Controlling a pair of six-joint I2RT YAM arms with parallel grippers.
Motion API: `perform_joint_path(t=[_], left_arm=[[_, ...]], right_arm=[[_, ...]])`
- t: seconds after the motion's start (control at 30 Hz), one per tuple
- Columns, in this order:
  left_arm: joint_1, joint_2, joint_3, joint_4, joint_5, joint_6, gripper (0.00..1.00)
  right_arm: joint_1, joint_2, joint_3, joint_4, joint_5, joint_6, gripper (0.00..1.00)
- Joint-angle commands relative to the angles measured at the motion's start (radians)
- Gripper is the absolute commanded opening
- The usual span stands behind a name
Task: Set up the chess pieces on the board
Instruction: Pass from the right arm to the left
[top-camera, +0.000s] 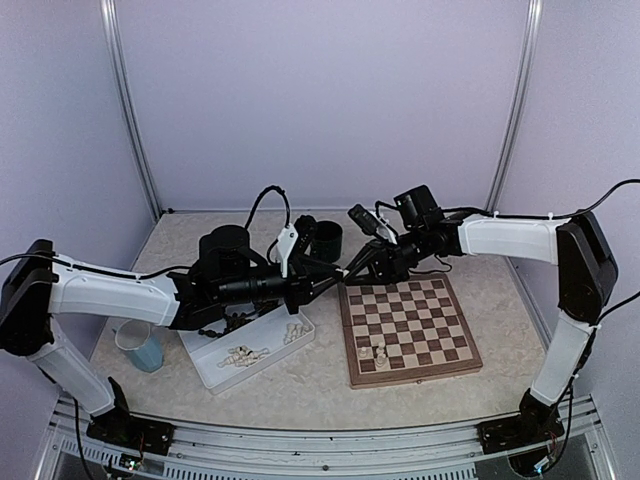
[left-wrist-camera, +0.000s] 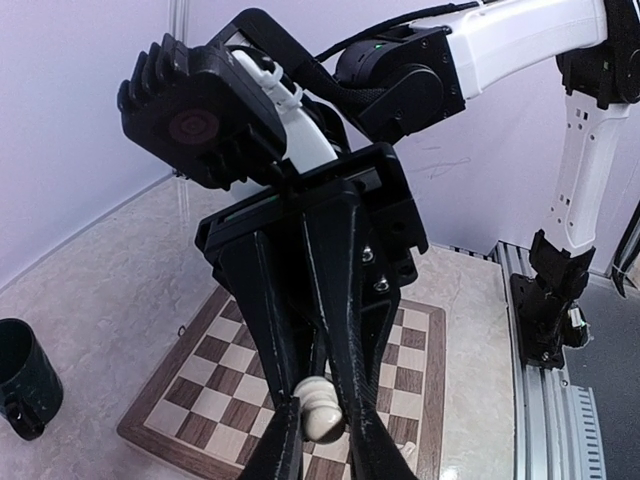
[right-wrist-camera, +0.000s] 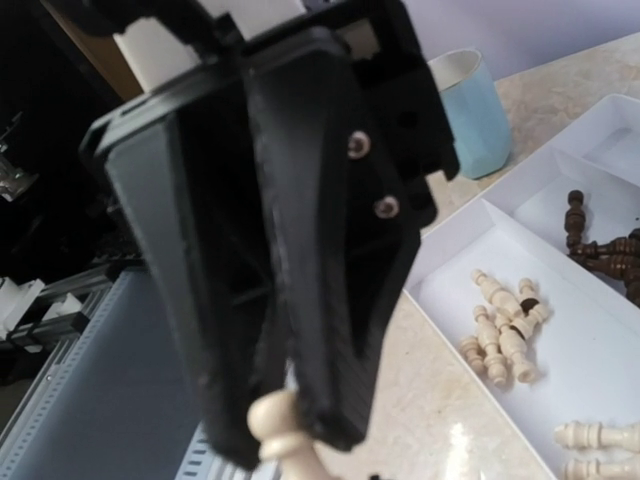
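Observation:
Both grippers meet in mid-air over the far left corner of the chessboard (top-camera: 440, 322). A cream chess piece (left-wrist-camera: 322, 412) sits between them. My left gripper (left-wrist-camera: 325, 445) is shut on its round head. My right gripper (left-wrist-camera: 318, 375) comes in from the side and its jaws close on the ringed stem. In the right wrist view the same piece (right-wrist-camera: 272, 418) pokes out between the left gripper's fingers (right-wrist-camera: 340, 400); my right fingertips are out of that frame. From above, the left gripper (top-camera: 334, 283) and right gripper (top-camera: 353, 272) touch tip to tip. A few cream pieces (top-camera: 378, 350) stand on the board's near left squares.
A white divided tray (top-camera: 212, 372) left of the board holds loose cream pieces (right-wrist-camera: 500, 325) and dark pieces (right-wrist-camera: 600, 240). A pale blue cup (top-camera: 143, 347) stands left of the tray. A dark cup (top-camera: 326, 238) stands behind the board. Walls enclose three sides.

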Motion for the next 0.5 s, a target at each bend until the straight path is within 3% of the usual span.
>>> perform_joint_path(t=[0.0, 0.13, 0.23, 0.33, 0.47], left_arm=[[-0.006, 0.017, 0.037, 0.016, 0.028, -0.004, 0.14], [-0.007, 0.029, 0.045, 0.027, 0.034, -0.007, 0.07], [-0.006, 0.047, 0.080, 0.003, 0.024, -0.006, 0.05], [-0.006, 0.079, 0.156, -0.107, 0.004, 0.006, 0.04], [-0.012, 0.146, 0.279, -0.296, -0.012, 0.014, 0.04]], right_arm=[[-0.004, -0.035, -0.011, 0.010, -0.010, -0.006, 0.11], [-0.004, -0.039, -0.011, -0.019, 0.012, -0.042, 0.13], [-0.005, -0.058, 0.011, -0.139, 0.090, -0.174, 0.24], [-0.031, -0.105, 0.023, -0.299, 0.220, -0.352, 0.39], [-0.171, -0.170, -0.039, -0.362, 0.326, -0.444, 0.45]])
